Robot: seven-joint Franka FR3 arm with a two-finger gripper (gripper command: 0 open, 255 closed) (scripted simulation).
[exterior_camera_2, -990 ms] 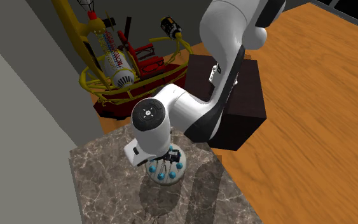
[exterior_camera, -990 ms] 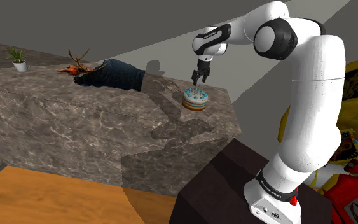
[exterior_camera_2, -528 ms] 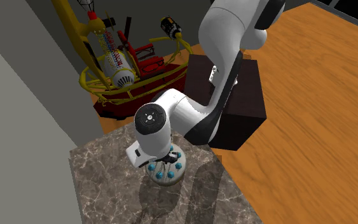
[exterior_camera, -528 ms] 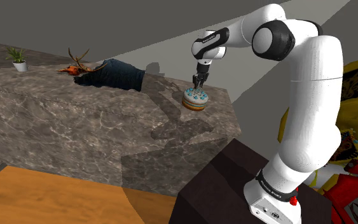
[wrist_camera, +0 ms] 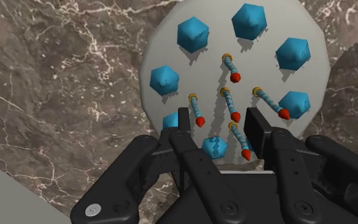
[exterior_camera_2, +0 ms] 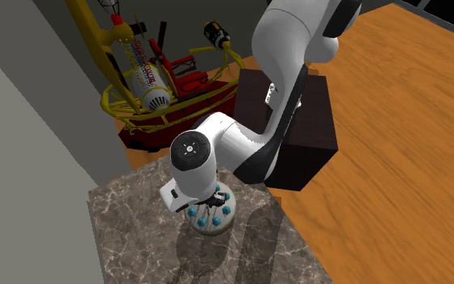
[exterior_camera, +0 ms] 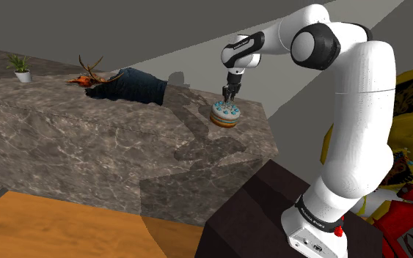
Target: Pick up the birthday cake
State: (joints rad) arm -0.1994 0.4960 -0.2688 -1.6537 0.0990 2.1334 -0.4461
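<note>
The birthday cake (exterior_camera: 225, 116) is small and round with a pale top, blue lumps and several blue-and-red candles (wrist_camera: 234, 57). It sits on the marble counter (exterior_camera: 87, 132) near the corner closest to the stand. My black gripper (exterior_camera: 228, 105) comes straight down onto the cake's top. In the wrist view the gripper (wrist_camera: 219, 127) has drawn its fingers in on the decorations at the cake's near side, with a blue lump and a candle between them. In the second exterior view the cake (exterior_camera_2: 210, 216) shows under my white wrist, which hides most of the hand.
Further along the counter lie a dark blue bundle (exterior_camera: 128, 84) with an orange antlered thing on it and a small potted plant (exterior_camera: 21, 68). The dark stand (exterior_camera: 271, 212) is just below the counter's corner. Red and yellow clutter (exterior_camera_2: 152, 81) sits behind it on the wooden floor (exterior_camera_2: 394, 161).
My gripper came down from just above the cake onto its top and its fingers closed in. In the last half second nothing moved.
</note>
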